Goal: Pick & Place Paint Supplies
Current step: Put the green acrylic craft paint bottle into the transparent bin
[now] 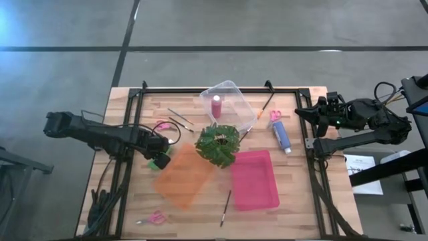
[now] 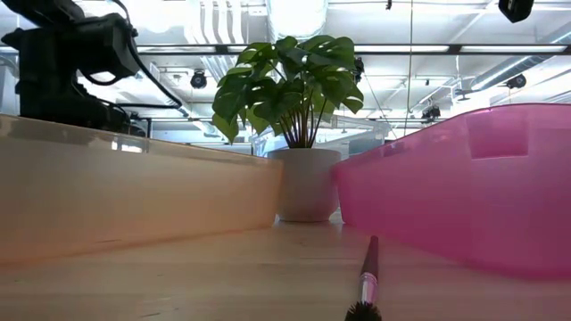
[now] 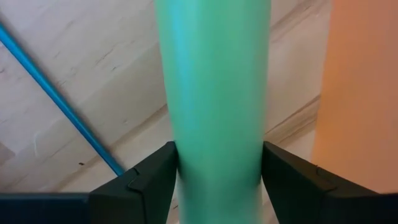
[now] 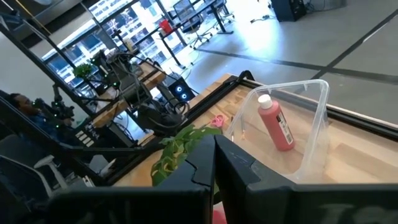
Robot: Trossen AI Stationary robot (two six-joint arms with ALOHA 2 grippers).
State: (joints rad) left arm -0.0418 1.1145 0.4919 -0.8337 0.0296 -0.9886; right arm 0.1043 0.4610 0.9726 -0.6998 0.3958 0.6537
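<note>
You are working the left gripper (image 1: 159,152) at the table's left side, just beside the translucent orange plastic tray (image 1: 184,177). In the left wrist view its two dark fingers (image 3: 149,183) are standing fairly wide and pressing both flanks of the smooth green cylindrical paint bottle (image 3: 214,93), so you are gripping it across its round body, close above the wooden tabletop (image 3: 81,74).

Handling, as a judgement: the bottle is looking light and rigid, but the glossy plastic wall is likely slippery. Keep holding mid-body, square across the width, so it is not pivoting between the pads.

Moving rightward, the maroon-pink paint bottle (image 1: 216,106) is standing in the clear plastic tray (image 1: 231,90). The right gripper (image 1: 302,112) is waiting at the right edge, fully closed and carrying nothing.
</note>
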